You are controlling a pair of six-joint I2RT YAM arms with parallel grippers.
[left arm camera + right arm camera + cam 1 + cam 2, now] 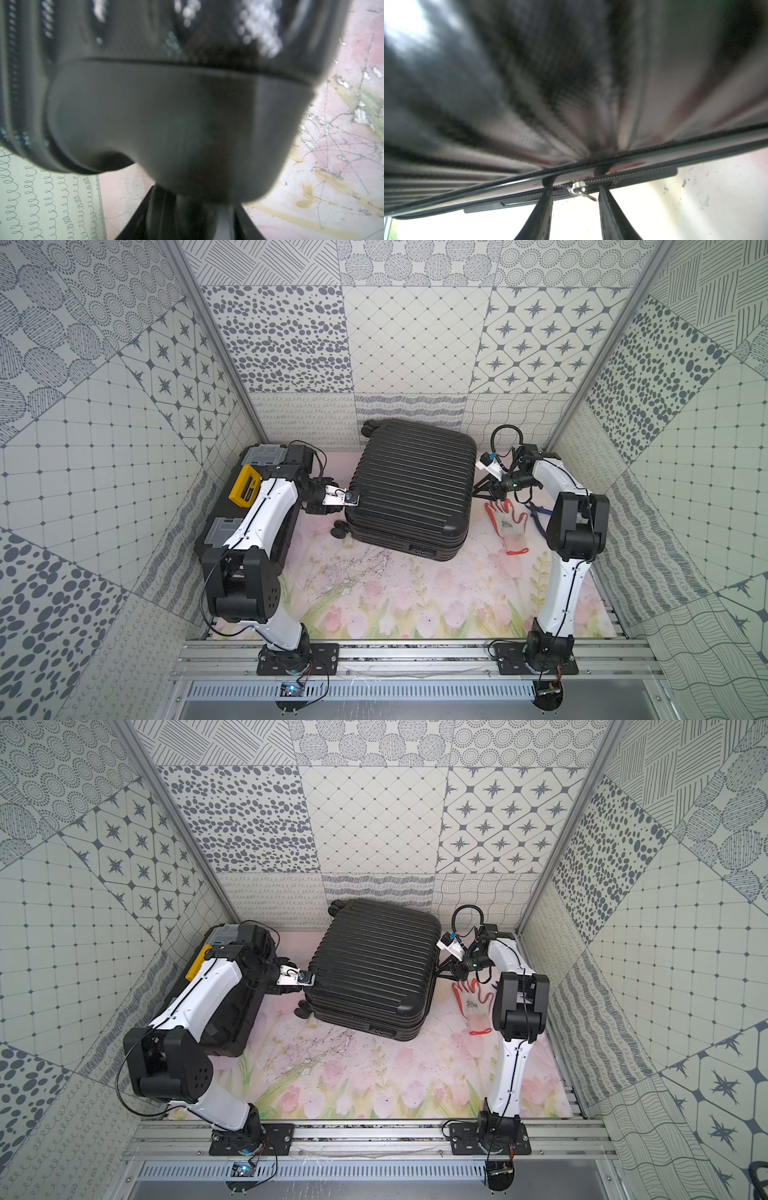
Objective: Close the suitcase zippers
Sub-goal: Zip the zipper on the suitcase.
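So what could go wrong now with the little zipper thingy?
1. The small silver pull sits between the right gripper's fingers, which have not closed on it. It might slip out when they pinch.
2. The suitcase lies loose on the mat. Tugging the zipper could slide it unless the left gripper, by the wheel, steadies it.
3. The orange-and-white glove lies near the right gripper and could get dragged.

Walls [415, 344]: pale panels, grey patchwork patterns. Aluminium corner posts [216, 344] at rear. Floor mat [395, 593]: pink floral print, scuffed. Aluminium rail [415, 651] along front. Lighting even.
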